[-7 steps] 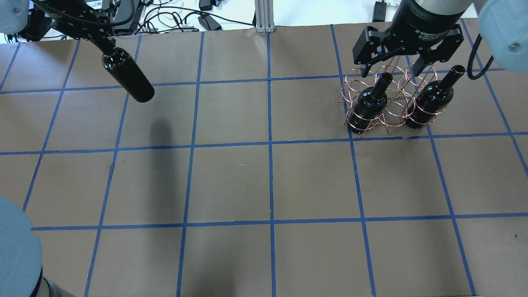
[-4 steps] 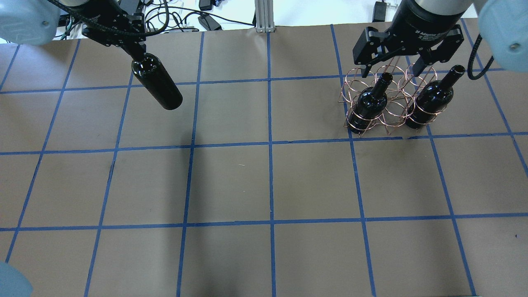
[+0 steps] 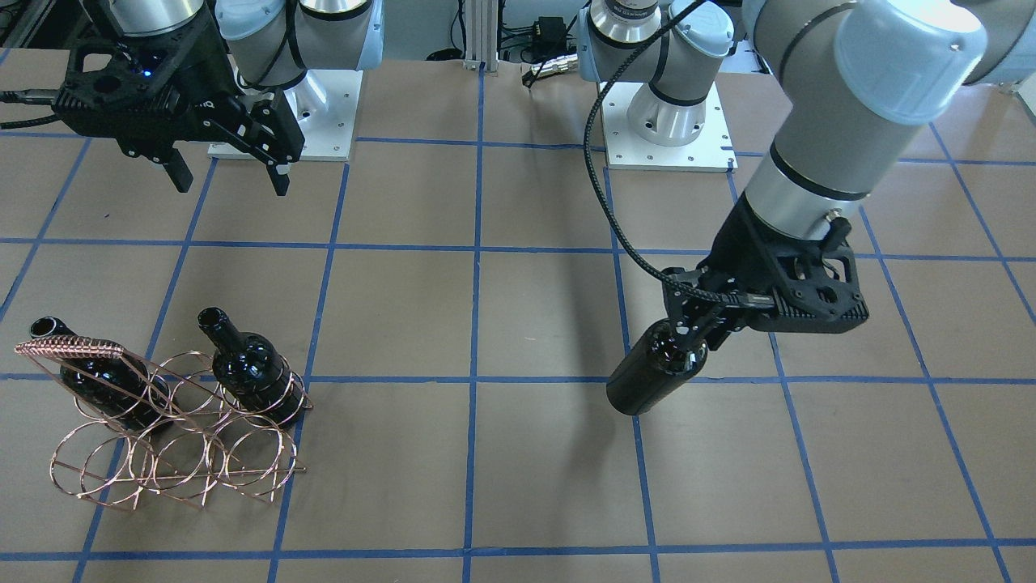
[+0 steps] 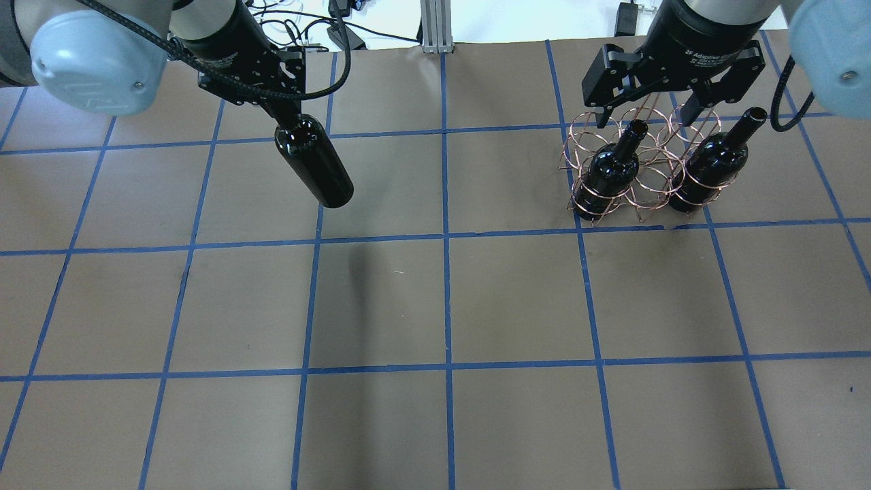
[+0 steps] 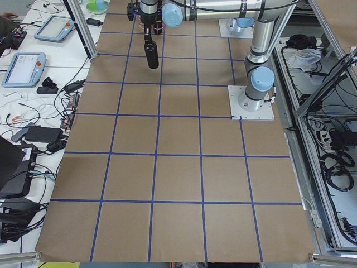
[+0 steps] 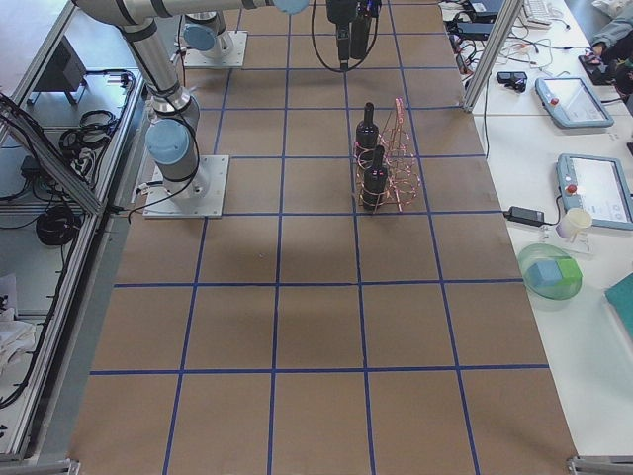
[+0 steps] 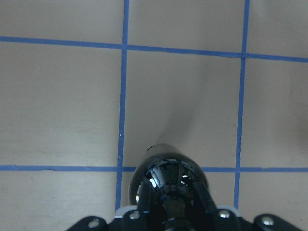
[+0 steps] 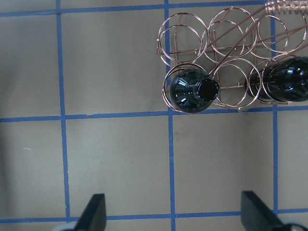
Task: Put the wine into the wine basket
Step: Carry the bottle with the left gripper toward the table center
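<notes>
My left gripper (image 4: 286,112) is shut on the neck of a glossy near-black wine bottle (image 4: 314,165) and holds it hanging, tilted, above the table left of centre; it also shows in the front view (image 3: 657,368) and left wrist view (image 7: 168,180). The copper wire wine basket (image 4: 653,178) stands at the far right and holds two look-alike bottles (image 4: 612,173) (image 4: 711,167) upright in its outer loops. My right gripper (image 4: 646,112) is open and empty, high over the basket's far side. The right wrist view looks down on the basket (image 8: 226,33).
The brown table (image 4: 449,306) carries a blue tape grid. Cables and power bricks (image 4: 340,34) lie beyond its far edge. The arm bases (image 3: 668,121) stand on white plates at the robot's side. The basket's middle loops (image 8: 231,91) hold no bottle.
My left arm has carried the bottle to the right, toward the table's middle, and its shadow moved with it. My right gripper and the basket have not moved.
</notes>
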You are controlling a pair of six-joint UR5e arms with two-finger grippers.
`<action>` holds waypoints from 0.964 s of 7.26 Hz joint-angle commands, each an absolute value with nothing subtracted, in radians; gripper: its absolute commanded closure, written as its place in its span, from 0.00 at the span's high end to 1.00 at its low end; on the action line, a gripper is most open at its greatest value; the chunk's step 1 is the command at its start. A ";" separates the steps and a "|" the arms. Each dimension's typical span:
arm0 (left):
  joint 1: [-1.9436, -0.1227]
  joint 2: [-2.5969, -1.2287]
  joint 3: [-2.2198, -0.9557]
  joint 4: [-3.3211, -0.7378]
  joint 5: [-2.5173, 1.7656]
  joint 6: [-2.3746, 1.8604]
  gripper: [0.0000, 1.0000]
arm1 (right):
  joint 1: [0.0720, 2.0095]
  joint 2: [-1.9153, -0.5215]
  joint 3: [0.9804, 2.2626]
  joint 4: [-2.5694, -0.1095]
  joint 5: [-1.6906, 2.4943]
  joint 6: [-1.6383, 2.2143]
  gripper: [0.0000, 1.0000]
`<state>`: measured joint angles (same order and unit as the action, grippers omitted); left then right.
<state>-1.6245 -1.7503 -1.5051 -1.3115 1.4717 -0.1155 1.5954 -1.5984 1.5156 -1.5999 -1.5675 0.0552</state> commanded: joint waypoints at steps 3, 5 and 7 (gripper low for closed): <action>-1.710 -1.740 -1.608 -1.256 1.508 -0.146 0.00 | 1.595 -1.598 1.516 -1.600 -1.568 0.055 1.00; -1.723 -1.747 -1.617 -1.256 1.506 -0.146 0.00 | 1.595 -1.598 1.519 -1.600 -1.568 0.055 1.00; -1.721 -1.755 -1.653 -1.246 1.508 -0.133 0.00 | 1.595 -1.598 1.519 -1.598 -1.569 0.055 1.00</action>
<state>-1.7206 -1.7489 -1.6319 -1.2544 1.5080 -0.1380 1.5953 -1.5984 1.5183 -1.5989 -1.5681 0.0552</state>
